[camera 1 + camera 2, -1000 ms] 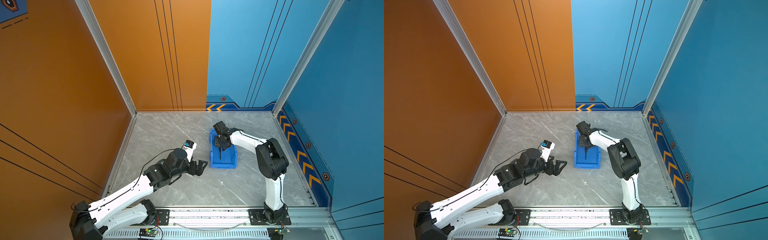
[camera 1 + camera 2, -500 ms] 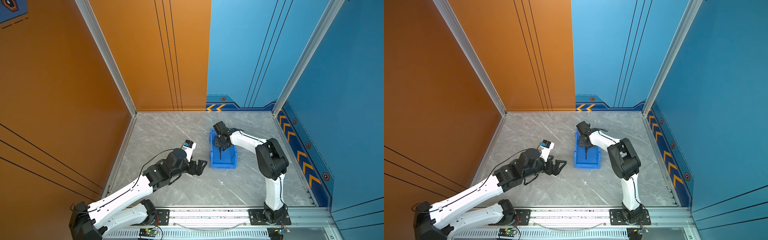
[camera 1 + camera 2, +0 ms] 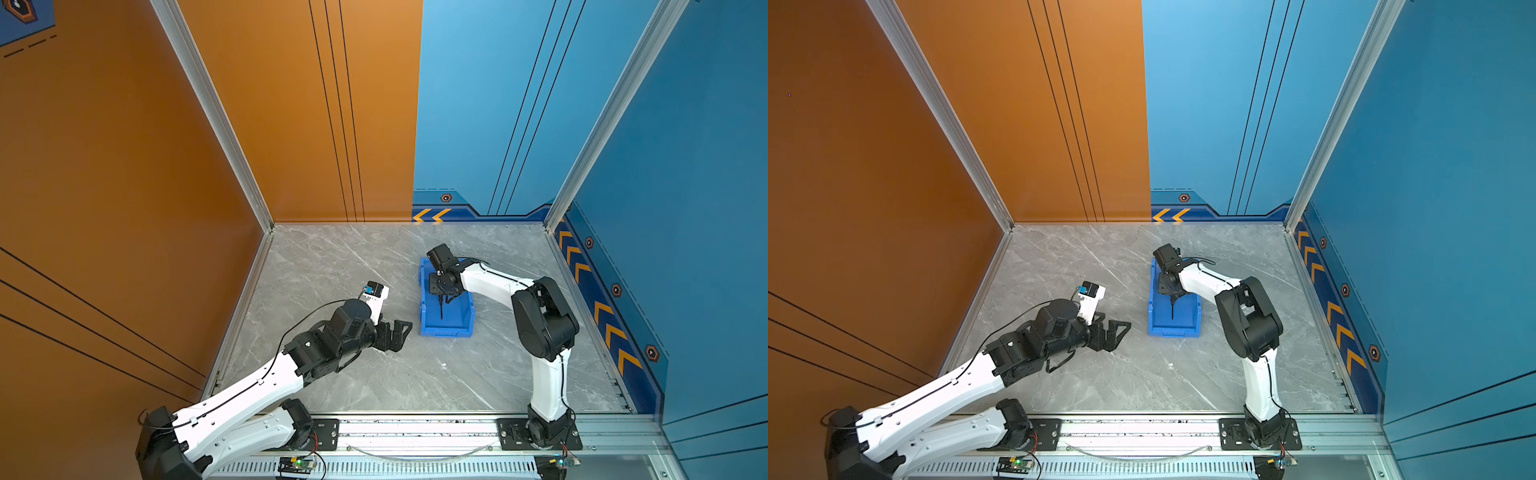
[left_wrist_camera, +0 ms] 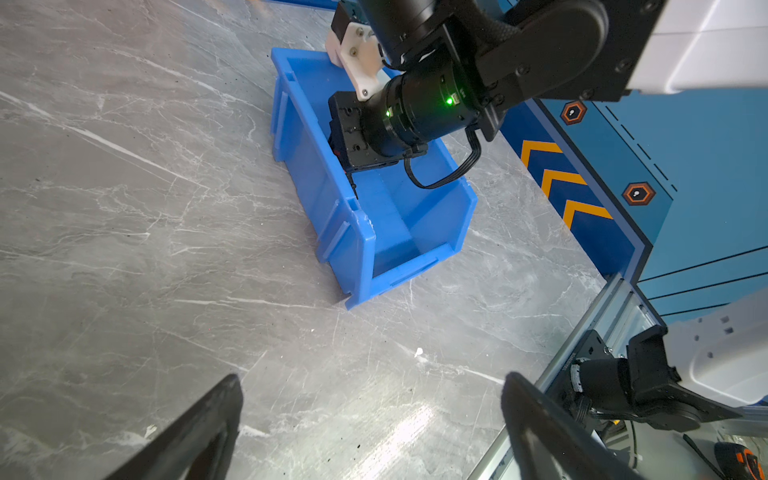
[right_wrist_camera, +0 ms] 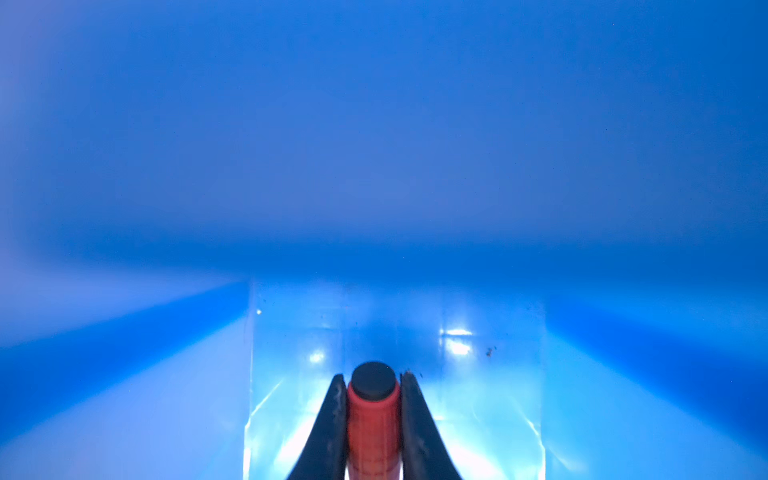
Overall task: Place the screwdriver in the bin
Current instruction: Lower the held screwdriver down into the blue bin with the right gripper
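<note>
The right claw (image 5: 373, 377) is shut narrow on the screwdriver (image 5: 373, 430); its two black fingers (image 5: 330, 424) press the orange-red handle from either side, and the handle's round black end cap sits level with the fingertips; blue plastic fills everything ahead of this claw in the right wrist view, so it is down inside the bin (image 5: 374, 124), with the glossy floor just past the fingertips and a wall on each side; in both top views the claw hangs over the back half of the bin (image 3: 423, 305) (image 3: 1152, 309), between the long walls; the screwdriver's thin black shaft (image 3: 440, 309) comes out from under the claw and runs towards the bin's lipped front end, staying within the walls; whether its tip touches the floor I cannot tell; the screwdriver is inside the bin but not let go.

The left claw (image 3: 404, 336) is spread wide with nothing between its fingers; it hangs over the grey marble table (image 3: 332, 270), off to one side of the bin and apart from it; its open mouth faces the bin, which stands upright ahead of it in the left wrist view, with the right arm (image 4: 419, 112) reaching down into it from above; a small white speck (image 4: 419, 352) lies on the table between this claw and the bin.
</note>
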{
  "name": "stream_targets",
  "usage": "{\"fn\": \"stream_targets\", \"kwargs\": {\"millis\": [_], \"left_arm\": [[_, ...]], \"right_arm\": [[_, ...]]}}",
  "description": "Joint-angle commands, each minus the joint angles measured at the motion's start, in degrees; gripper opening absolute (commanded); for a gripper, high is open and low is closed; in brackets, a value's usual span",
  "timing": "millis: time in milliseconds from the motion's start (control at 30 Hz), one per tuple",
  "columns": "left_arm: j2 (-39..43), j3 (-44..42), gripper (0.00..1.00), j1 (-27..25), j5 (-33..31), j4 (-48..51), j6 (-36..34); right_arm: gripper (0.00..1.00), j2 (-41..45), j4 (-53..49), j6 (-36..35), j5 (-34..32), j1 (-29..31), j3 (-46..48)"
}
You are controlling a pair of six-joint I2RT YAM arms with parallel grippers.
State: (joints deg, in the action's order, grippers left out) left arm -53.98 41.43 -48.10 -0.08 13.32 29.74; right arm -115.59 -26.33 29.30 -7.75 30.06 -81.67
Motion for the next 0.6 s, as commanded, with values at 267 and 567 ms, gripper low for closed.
{"fn": "stream_targets", "kwargs": {"millis": [267,567], "left_arm": [[2.66,-2.4,0.98,-1.65,-3.33,-0.93,2.19],[4.37,-3.98,0.98,-1.98,-4.64,-0.93,3.27]], "right_arm": [[0.25,1.31,-3.75,-0.83,-0.44,0.87,3.16],[0.3,2.1,-3.51,-0.65,-0.82,1.12,3.86]]}}
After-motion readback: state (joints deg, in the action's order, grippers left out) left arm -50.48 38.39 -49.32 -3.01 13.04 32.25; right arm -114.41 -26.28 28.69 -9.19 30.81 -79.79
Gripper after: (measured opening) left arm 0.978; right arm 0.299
